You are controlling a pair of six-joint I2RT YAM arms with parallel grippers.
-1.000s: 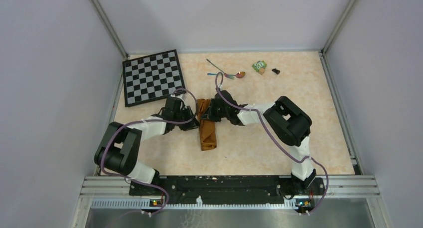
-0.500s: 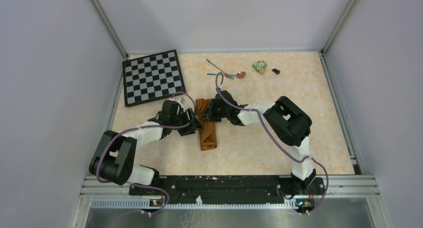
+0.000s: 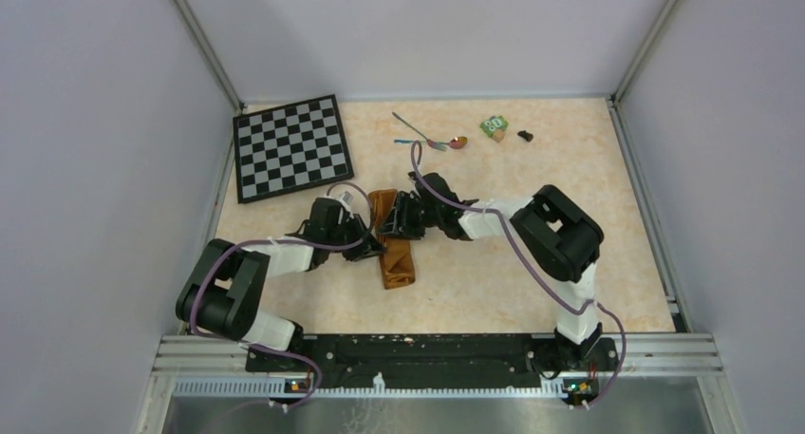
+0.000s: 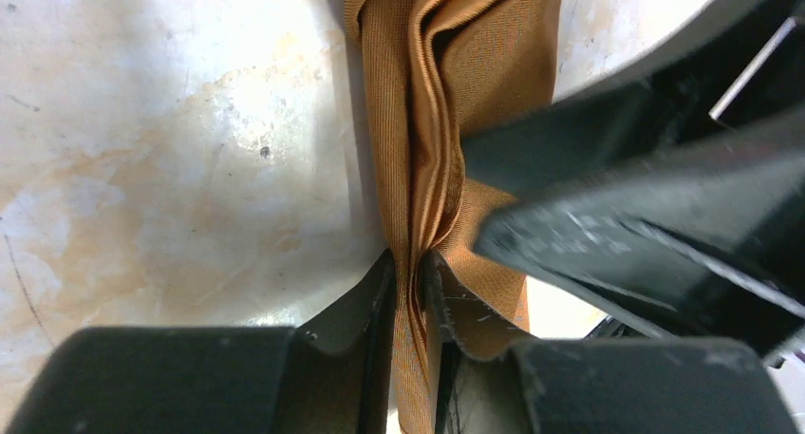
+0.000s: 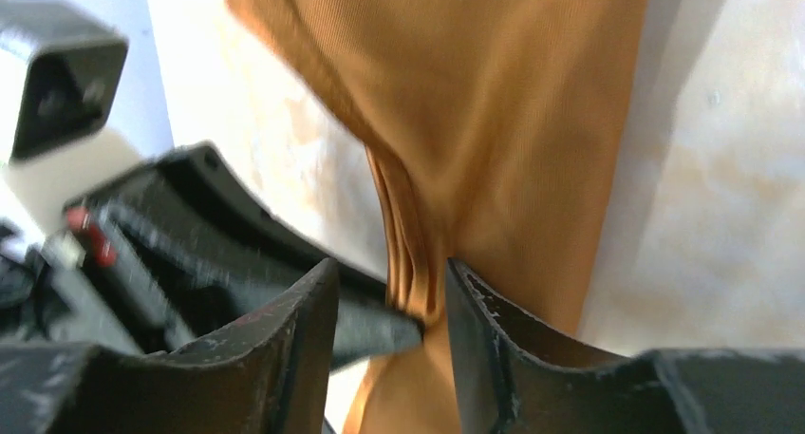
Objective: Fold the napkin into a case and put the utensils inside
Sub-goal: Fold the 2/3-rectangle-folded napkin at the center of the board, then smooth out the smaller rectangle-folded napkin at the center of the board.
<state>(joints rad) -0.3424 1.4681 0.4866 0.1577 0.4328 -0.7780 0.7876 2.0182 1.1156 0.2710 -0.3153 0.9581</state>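
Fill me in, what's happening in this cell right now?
Both arms are working the napkin, which lies between them folded into a narrow strip. The left pincer is pinched shut on a ridge of the cloth. The right pincer straddles a pleat close by with its jaws apart. The utensils lie near the far edge, not yet in the cloth.

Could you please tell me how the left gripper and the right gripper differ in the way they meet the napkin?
The left gripper has its jaws nearly together, pinching a thin fold of the napkin. The right gripper has its jaws apart, with the fold loose between them. The left gripper reaches the napkin from the left, the right gripper from the right and slightly farther from the bases. Both are low over the same folded napkin, close beside each other.
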